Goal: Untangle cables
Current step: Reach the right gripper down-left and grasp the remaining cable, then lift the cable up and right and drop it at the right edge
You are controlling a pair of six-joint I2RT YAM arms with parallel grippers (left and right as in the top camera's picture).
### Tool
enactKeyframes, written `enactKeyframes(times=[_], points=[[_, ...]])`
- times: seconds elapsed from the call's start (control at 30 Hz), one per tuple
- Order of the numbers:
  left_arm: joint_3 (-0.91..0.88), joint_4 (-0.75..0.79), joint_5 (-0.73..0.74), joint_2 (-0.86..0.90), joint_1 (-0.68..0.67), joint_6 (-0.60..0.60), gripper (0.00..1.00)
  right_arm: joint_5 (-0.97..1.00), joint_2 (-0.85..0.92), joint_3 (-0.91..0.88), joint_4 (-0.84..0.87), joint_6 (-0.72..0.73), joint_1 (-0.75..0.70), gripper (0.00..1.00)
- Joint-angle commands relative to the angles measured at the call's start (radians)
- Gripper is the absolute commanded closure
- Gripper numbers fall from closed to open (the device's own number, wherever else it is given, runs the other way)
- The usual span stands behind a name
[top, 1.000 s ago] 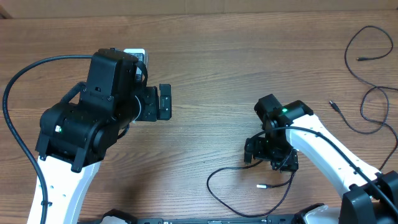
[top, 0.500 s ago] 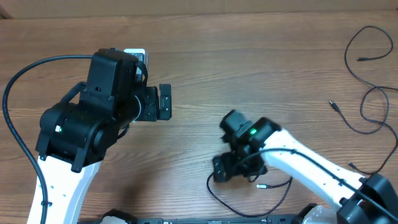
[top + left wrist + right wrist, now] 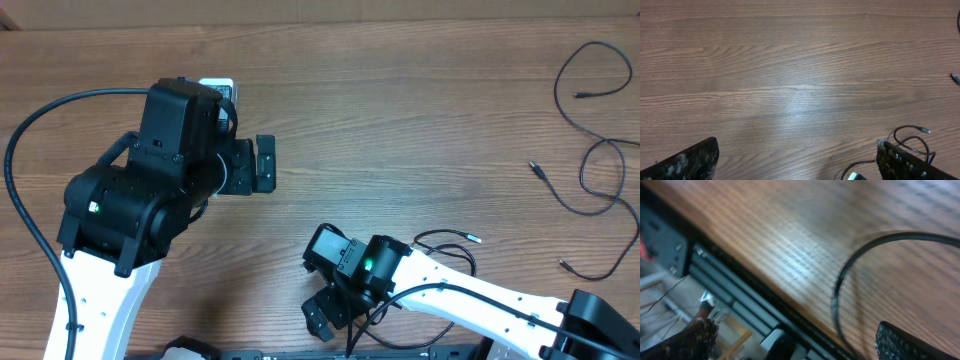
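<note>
At the near edge of the table (image 3: 420,120): right gripper (image 3: 328,314) wide open, empty.
Left gripper (image 3: 264,163) open too, mid-left. One cable (image 3: 447,240) lies near the right gripper; loose cables (image 3: 585,160) loop far right.

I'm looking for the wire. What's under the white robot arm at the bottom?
A thin black cable loops out from beneath the right arm onto the table, its plug end showing. Whatever lies directly under the arm is covered.
</note>
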Motion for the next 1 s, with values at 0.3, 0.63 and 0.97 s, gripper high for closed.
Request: enactKeyframes(times=[0.3, 0.63, 0.97], points=[[0.021, 0.002, -0.010, 0.001, 0.005, -0.003, 0.00, 0.095, 0.057, -0.082, 0.082, 0.053, 0.004, 0.03], [0.021, 0.002, -0.010, 0.001, 0.005, -0.003, 0.00, 0.113, 0.057, -0.170, 0.146, 0.106, 0.004, 0.81], [0.021, 0.002, -0.010, 0.001, 0.005, -0.003, 0.00, 0.251, 0.056, 0.026, -0.033, 0.112, -0.124, 0.96]])
